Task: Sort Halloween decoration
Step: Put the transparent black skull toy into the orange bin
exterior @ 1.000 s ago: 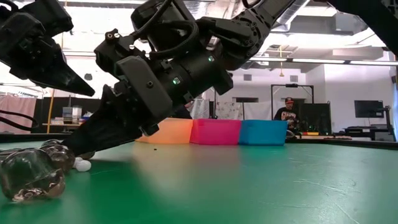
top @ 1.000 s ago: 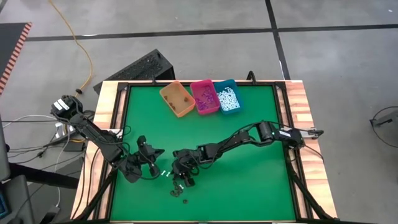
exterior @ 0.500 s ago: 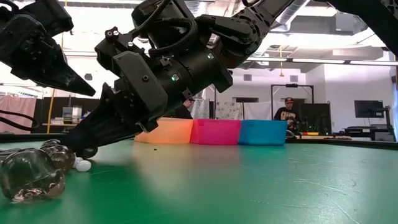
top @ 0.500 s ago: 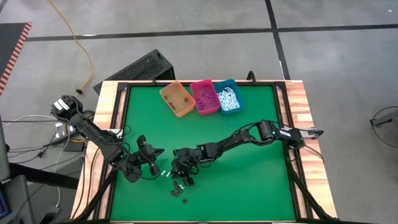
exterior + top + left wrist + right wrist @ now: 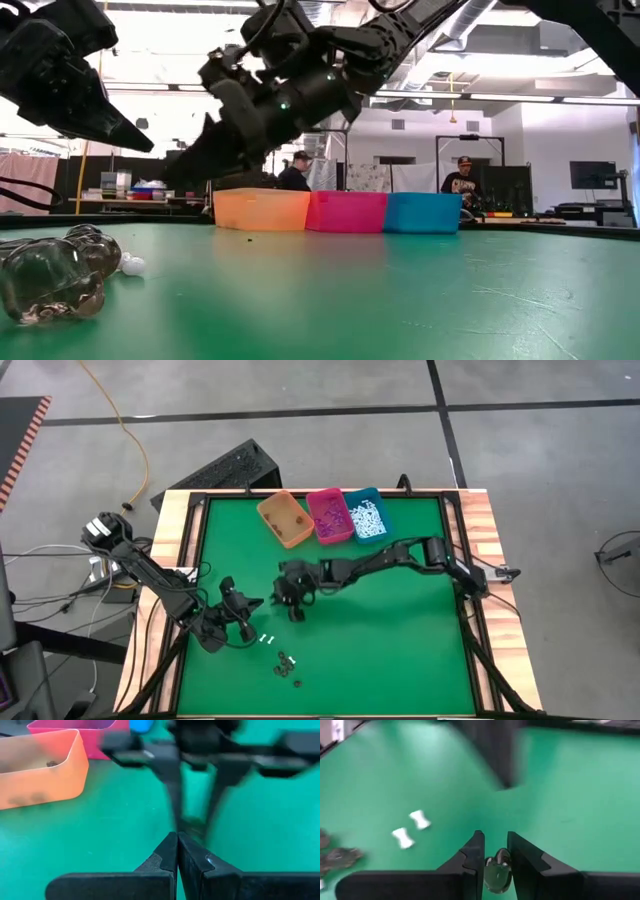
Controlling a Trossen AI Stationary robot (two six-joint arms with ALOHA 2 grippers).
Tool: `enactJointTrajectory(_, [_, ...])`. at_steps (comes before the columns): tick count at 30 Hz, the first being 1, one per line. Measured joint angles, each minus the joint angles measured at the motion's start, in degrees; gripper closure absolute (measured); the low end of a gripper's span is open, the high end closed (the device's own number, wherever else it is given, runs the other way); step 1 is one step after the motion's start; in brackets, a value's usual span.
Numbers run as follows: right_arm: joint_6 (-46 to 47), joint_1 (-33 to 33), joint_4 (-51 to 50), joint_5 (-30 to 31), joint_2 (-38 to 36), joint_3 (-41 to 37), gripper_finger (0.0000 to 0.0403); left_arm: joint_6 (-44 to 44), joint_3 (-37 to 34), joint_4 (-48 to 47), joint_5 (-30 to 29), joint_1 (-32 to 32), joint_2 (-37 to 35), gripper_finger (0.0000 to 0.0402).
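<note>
Right gripper (image 5: 492, 851), jaws clamping a dark piece (image 5: 496, 872): carry level over the orange bin (image 5: 285, 519); left gripper (image 5: 177, 851) closed.

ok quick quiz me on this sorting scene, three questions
1. True or false: the left gripper is open.
2. What sits between the fingers of the right gripper? A) nothing B) a small dark piece C) a purple bit
3. Fill in: the binned white pieces lie in the ___ bin.

Key: 1 false, its fingers are pressed together. 2 B, and the gripper is raised off the table. 3 teal; the teal bin stands at the right end of the row of three.
</note>
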Motion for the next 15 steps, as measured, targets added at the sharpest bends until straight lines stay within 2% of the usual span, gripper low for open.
enactJointTrajectory(4, [-3.18, -4.47, -1.32, 0.45, -2.59, 0.02, 0.0306, 0.03, 0.00, -0.96, -0.08, -0.04, -1.87, 0.0401])
enactJointTrajectory(10, [-5.56, -12.13, -1.93, 4.32, -6.26, 0.09, 0.0305, 0.74, 0.00, -2.85, -2.34, -0.08, -5.68, 0.0402])
enactJointTrajectory(15, [-5.33, -17.48, -1.82, 8.28, -6.39, 0.09, 0.0302, 1.54, 0.02, -3.77, -3.99, -0.08, -7.47, 0.0401])
